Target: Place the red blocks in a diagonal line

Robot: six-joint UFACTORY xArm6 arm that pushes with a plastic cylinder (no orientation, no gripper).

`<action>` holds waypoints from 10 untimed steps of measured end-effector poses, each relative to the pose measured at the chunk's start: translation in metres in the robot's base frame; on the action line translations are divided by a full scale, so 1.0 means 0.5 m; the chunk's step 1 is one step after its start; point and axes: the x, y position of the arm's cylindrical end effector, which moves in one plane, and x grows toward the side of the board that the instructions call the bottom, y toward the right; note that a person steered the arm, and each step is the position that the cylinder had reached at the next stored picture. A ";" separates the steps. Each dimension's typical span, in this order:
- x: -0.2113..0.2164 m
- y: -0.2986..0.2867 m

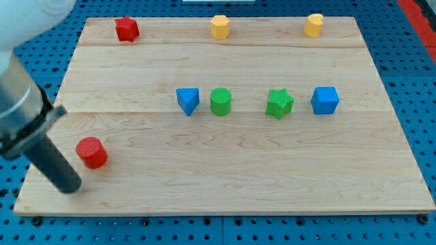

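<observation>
A red cylinder (91, 152) stands near the board's lower left. A red star (127, 28) lies at the view's top left. My dark rod comes in from the left edge, and my tip (70, 186) rests on the board just below and left of the red cylinder, a short gap apart from it.
A wooden board (225, 177) lies on a blue perforated table. A yellow hexagon (220, 26) and a yellow heart (313, 24) sit at the top. A blue triangle (188, 100), green cylinder (221, 101), green star (279, 103) and blue cube (325, 100) form a middle row.
</observation>
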 end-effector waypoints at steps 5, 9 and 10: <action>-0.142 0.137; -0.542 0.022; -0.597 -0.106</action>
